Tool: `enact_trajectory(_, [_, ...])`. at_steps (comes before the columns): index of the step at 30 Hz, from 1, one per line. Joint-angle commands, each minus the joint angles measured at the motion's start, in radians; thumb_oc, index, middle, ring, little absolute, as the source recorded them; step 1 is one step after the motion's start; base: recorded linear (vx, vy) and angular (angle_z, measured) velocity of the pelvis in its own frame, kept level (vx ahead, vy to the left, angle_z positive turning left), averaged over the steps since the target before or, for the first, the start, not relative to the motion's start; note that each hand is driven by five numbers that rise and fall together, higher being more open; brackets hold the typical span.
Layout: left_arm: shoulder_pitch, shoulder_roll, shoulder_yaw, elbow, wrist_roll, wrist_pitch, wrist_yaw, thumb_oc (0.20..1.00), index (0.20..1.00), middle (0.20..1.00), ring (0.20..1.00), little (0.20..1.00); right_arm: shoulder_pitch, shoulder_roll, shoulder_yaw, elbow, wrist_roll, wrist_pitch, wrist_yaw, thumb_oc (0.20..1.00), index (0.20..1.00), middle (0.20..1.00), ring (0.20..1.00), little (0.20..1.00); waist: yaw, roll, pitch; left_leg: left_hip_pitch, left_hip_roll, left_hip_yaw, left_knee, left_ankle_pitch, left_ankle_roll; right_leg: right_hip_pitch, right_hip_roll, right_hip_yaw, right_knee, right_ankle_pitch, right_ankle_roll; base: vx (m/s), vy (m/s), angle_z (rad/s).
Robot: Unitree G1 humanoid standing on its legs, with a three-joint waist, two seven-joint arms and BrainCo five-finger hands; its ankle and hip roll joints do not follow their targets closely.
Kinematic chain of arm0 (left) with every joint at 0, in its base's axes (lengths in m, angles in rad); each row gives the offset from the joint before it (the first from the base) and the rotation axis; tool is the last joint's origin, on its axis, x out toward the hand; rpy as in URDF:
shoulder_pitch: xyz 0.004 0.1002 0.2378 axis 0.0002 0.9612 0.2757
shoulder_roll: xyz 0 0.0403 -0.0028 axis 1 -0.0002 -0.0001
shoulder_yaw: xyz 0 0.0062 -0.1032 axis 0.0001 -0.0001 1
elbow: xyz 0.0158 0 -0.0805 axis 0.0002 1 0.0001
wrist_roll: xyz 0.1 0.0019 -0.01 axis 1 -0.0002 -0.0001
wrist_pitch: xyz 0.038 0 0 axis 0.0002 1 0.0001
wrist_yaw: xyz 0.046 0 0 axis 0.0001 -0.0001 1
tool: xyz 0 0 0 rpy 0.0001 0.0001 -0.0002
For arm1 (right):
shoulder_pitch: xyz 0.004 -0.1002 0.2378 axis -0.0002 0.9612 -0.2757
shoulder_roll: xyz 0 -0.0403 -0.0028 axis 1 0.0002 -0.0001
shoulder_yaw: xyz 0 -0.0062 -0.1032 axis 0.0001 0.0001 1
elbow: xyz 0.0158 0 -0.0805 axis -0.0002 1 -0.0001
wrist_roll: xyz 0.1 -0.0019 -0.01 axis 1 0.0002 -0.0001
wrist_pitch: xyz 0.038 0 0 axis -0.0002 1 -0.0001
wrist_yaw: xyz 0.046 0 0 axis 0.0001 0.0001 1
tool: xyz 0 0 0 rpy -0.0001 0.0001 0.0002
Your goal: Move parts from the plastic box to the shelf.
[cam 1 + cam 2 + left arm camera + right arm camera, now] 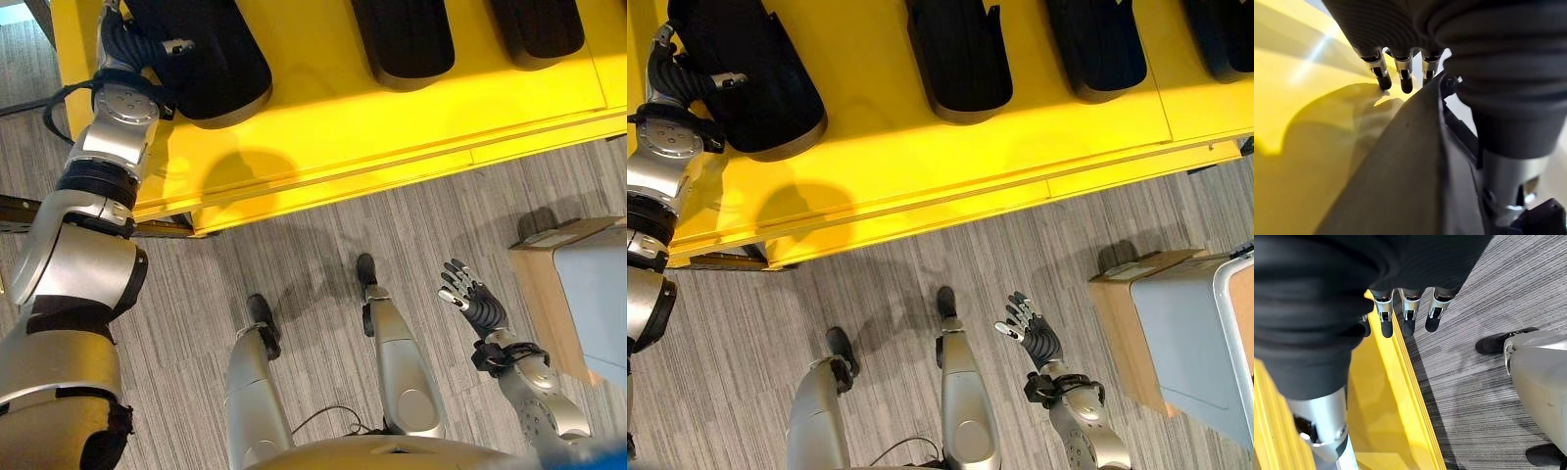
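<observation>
Black moulded plastic part (745,83) lies on the yellow shelf (921,166), left hand (132,44) resting there, grip unclear; right hand (1031,331) hangs relaxed, empty. Next: withdraw and fetch another.

A grey carpet (745,313) with fine lengthwise streaks was laid across the floor. At the right of the head views, a brown cardboard box (1122,323) was set on it, with a pale label (1129,269) stuck to its top edge. Just behind it a dark rounded shape (1114,255) was seen, possibly only a shadow.
</observation>
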Motion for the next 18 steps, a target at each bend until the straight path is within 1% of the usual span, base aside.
enact_trajectory(1, [-0.091, 0.024, 0.001, 0.025, 0.038, -0.029, 0.000, 1.000, 1.000, 1.000, 1.000, 1.000, 0.027, -0.031, -0.053, -0.024, 0.037, -0.041, 0.010, 1.000, 1.000, 1.000, 1.000, 1.000, -0.007, 0.011, -0.004, 0.001, 0.035, -0.009, 0.041, -0.047, -0.016, 0.059, -0.051, -0.017, 0.060, -0.089, 0.022, 0.01, 0.009, -0.05])
enact_trajectory(6, [-0.103, 0.026, -0.015, 0.028, 0.056, -0.028, -0.002, 1.000, 1.000, 1.000, 1.000, 1.000, 0.032, -0.033, -0.056, -0.024, 0.040, -0.042, 0.012, 1.000, 1.000, 1.000, 1.000, 1.000, -0.009, 0.013, -0.001, -0.006, 0.036, -0.007, 0.051, -0.053, -0.013, 0.049, -0.050, -0.011, 0.066, -0.091, 0.023, 0.01, 0.005, -0.04])
enact_trajectory(18, [-0.143, 0.068, -0.116, 0.006, 0.223, -0.023, 0.007, 1.000, 1.000, 1.000, 1.000, 1.000, 0.060, -0.040, -0.058, -0.031, 0.054, -0.051, 0.035, 1.000, 1.000, 1.000, 1.000, 1.000, -0.012, 0.023, 0.004, -0.020, 0.035, 0.001, 0.071, -0.064, -0.007, 0.025, -0.052, -0.002, 0.077, -0.089, 0.023, 0.00, 0.001, -0.03])
